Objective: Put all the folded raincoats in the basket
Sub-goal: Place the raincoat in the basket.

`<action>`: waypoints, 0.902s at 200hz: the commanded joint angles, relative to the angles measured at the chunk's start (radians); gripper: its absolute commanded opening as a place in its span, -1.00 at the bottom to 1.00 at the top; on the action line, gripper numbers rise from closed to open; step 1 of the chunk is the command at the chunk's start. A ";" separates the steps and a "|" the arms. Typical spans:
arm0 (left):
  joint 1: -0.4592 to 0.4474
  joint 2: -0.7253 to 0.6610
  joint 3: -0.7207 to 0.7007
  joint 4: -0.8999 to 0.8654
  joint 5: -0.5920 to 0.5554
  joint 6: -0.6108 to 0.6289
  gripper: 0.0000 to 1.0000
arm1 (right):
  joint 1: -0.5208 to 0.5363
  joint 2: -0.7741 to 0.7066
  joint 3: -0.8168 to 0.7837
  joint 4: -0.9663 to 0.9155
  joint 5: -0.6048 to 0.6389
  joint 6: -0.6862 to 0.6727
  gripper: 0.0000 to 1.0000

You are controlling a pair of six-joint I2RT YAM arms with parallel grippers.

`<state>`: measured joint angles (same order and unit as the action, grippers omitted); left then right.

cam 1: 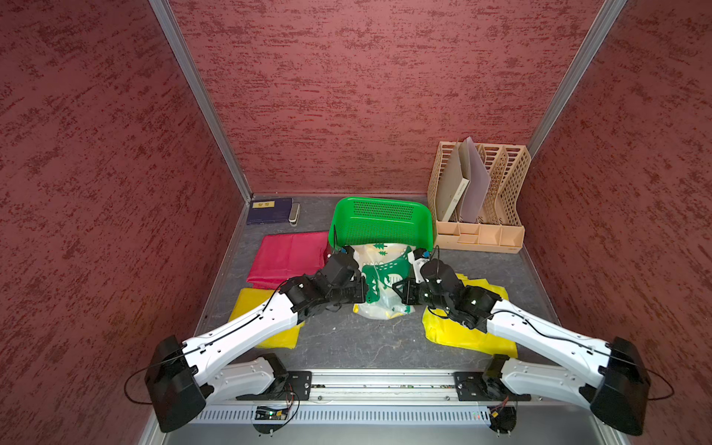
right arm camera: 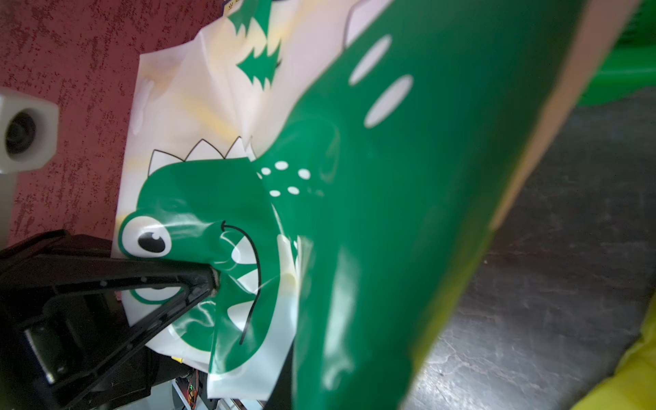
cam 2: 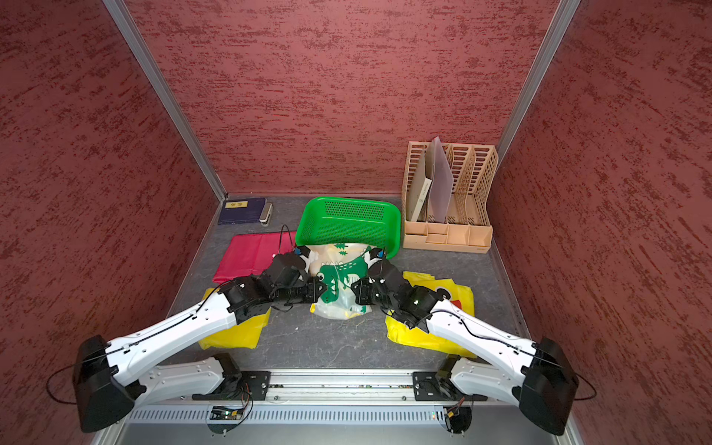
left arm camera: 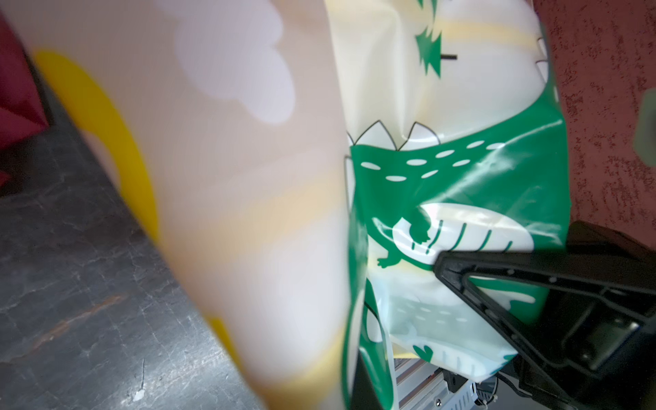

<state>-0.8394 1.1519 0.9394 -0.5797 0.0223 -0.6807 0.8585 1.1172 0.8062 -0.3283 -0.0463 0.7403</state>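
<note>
Transfer step in hand: folded raincoat of milky translucent plastic with a green dinosaur print (cam 1: 379, 275) hangs between the two arms, just in front of the shallow bright green perforated plastic basket (cam 1: 381, 214). Left gripper (cam 1: 364, 287) is clamped on one side edge of the raincoat and right gripper (cam 1: 395, 288) on the opposite edge. The right wrist view shows a black finger (right arm camera: 198, 280) pinched into the film by the dinosaur's mouth. The raincoat's far edge covers the basket's near rim in both top views; whether it touches, I cannot tell. The lower hem sags toward the dark grey stone-patterned tabletop (cam 1: 366, 346), contact unclear. Judgement: lift done, placing not yet done. The next move calls for both arms going forward together and somewhat higher, spacing kept, so the hem clears the near rim, then lowering and releasing. Nothing shows inside the basket, and it is open above. A tall beige lattice file rack (cam 1: 501, 185) stands just beside the basket on the right arm's side, the tightest margin. A flat red plastic sheet (cam 1: 289, 256) lies on the left arm's side, low and likely harmless. Risk: the hem snags the rim and drags the basket.
</note>
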 commanded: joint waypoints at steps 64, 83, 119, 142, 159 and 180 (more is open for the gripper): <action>0.196 0.168 0.183 0.150 0.128 0.093 -1.00 | -0.046 0.096 0.257 -0.109 -0.061 -0.134 -1.00; 0.236 0.244 0.255 0.139 0.163 0.120 -1.00 | -0.097 0.157 0.307 -0.111 -0.108 -0.160 -1.00; 0.291 0.389 0.405 0.118 0.205 0.178 -1.00 | -0.232 0.280 0.372 -0.050 -0.255 -0.174 -1.00; 0.340 0.480 0.491 0.119 0.240 0.194 -1.00 | -0.310 0.385 0.429 -0.034 -0.327 -0.196 -1.00; 0.376 0.550 0.549 0.125 0.276 0.197 -1.00 | -0.356 0.461 0.485 -0.034 -0.379 -0.210 -1.00; 0.408 0.627 0.619 0.128 0.315 0.205 -1.00 | -0.386 0.550 0.564 -0.060 -0.406 -0.248 -1.00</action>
<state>-0.4606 1.7218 1.4635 -0.5674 0.2604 -0.4984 0.4839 1.5959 1.2942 -0.3664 -0.2909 0.5507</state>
